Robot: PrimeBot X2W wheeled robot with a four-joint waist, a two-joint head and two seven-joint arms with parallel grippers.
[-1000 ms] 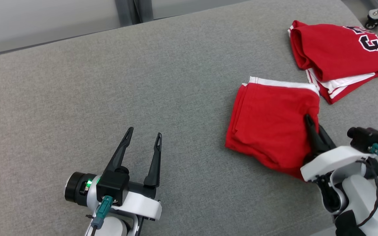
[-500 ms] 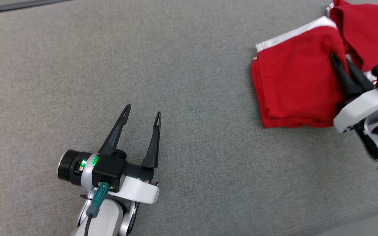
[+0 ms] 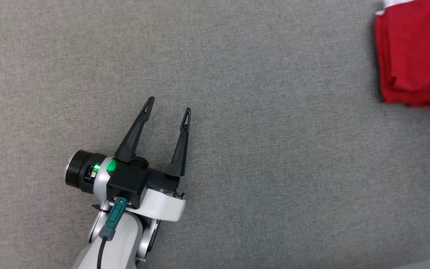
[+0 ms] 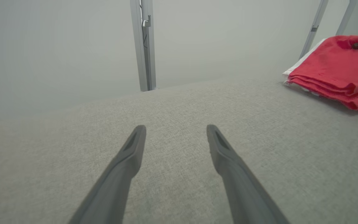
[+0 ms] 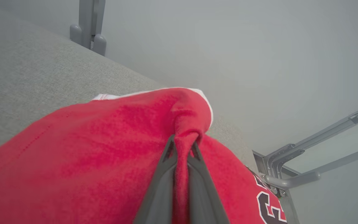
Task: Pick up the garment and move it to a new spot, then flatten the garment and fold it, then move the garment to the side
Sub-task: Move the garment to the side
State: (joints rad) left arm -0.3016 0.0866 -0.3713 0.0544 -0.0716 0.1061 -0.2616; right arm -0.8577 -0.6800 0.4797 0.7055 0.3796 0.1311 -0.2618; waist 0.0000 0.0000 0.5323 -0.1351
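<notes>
Garment, folded red, is held up over the grey surface's right side, right gripper pinching it; left gripper is gaping over bare fabric

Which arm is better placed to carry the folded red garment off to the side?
Right. The right tool is shut on a pinch of the red garment, while the left tool hangs open above the grey surface, apart from it.
</notes>
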